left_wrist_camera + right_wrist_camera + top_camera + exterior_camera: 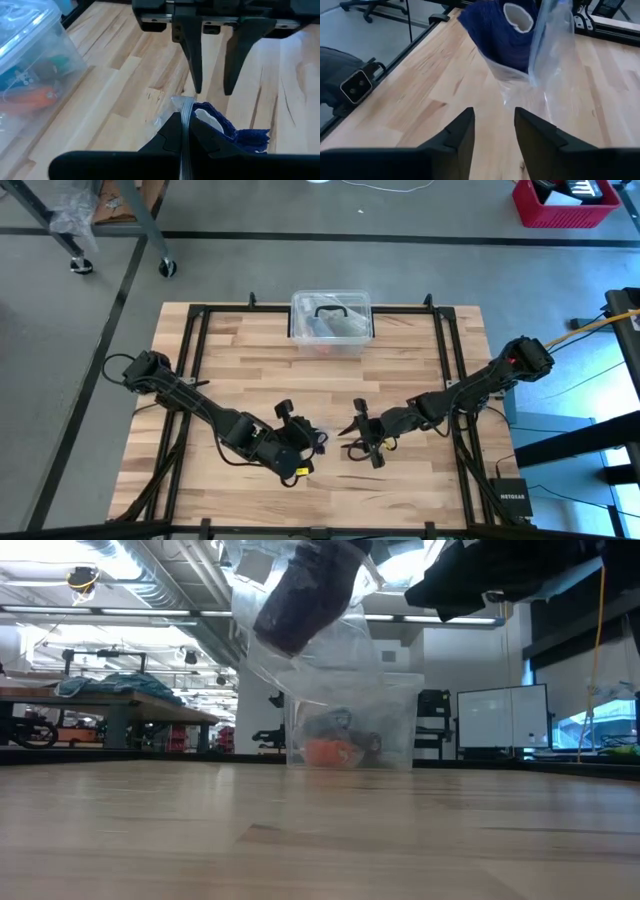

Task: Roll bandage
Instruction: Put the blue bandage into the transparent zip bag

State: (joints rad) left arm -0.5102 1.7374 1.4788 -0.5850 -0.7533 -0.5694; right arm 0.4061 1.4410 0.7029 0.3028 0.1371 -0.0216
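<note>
Behind your worktop (400, 380), clear box (331, 321) holds orange item (324, 752). Left fingers (180, 131) pinch wrapper (540, 65) containing bandage (495, 30); right fingers (457, 132) part-open, empty.

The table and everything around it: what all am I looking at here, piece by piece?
Bandage: one, dark navy, rolled, still in its wrapper, held up above the table between the two arms.
Wrapper: one, clear crinkled plastic, around the bandage, pinched by the left end effector.
Box: one, clear plastic with a black handle, at the table's far edge, with orange and dark items inside.
Table: one, light wood.
Crate: one, red, on the floor beyond the table.
Left end effector: one, dark, shut on the wrapper.
Right end effector: one, dark, fingers apart, facing the bandage.
</note>
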